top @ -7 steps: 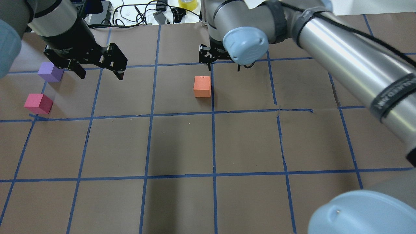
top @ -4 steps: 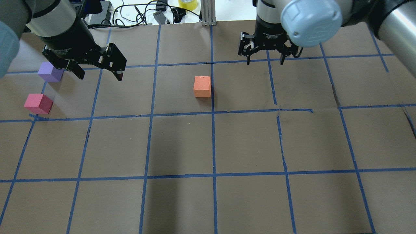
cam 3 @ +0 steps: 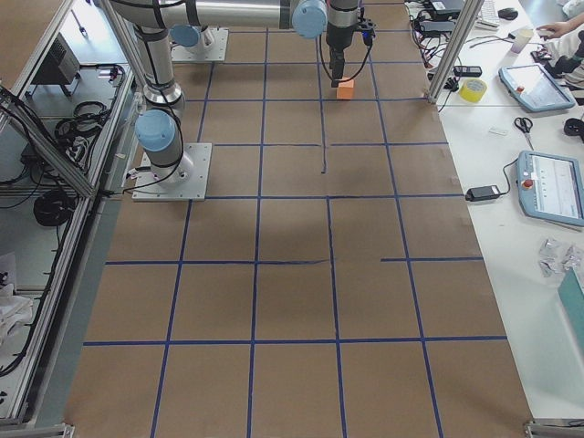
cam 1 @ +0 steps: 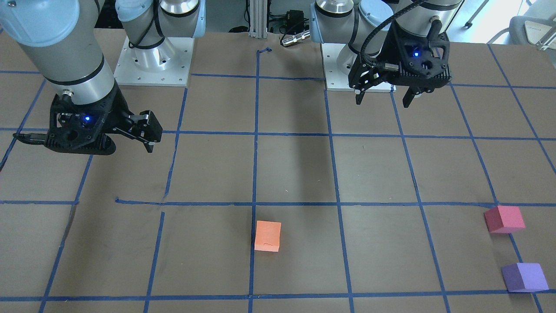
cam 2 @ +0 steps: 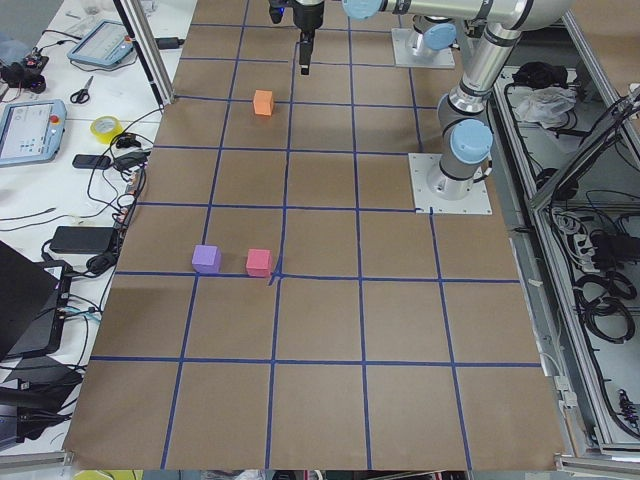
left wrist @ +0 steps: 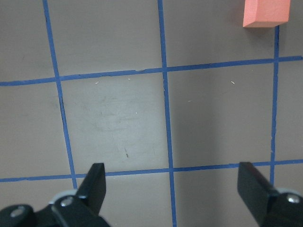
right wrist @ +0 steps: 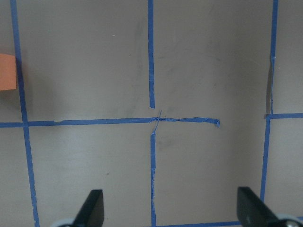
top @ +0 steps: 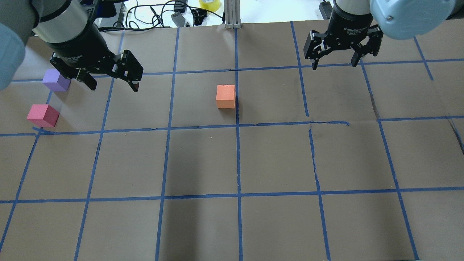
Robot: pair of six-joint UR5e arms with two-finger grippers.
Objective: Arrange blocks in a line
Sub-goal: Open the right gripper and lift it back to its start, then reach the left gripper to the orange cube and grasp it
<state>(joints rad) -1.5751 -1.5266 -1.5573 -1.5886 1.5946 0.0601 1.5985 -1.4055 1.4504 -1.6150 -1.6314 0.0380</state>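
The orange block (top: 225, 96) sits near the table's middle; it also shows in the front view (cam 1: 268, 235), at the left wrist view's top right (left wrist: 265, 13) and at the right wrist view's left edge (right wrist: 7, 72). The pinkish-red block (top: 42, 115) and the purple block (top: 56, 80) sit close together, apart, at the far left (cam 1: 504, 218) (cam 1: 524, 277). My left gripper (top: 114, 85) is open and empty, raised right of the purple block. My right gripper (top: 335, 65) is open and empty, raised well right of the orange block.
The table is brown paper with a blue tape grid (top: 237, 125). Cables and a yellow tape roll (top: 209, 4) lie beyond the far edge by a metal post (top: 232, 16). The arm base plates (cam 1: 152, 61) stand at the robot's side.
My right arm has swung to the right, away from the orange block, its gripper still open. The left gripper has hardly moved. The blocks have not moved.
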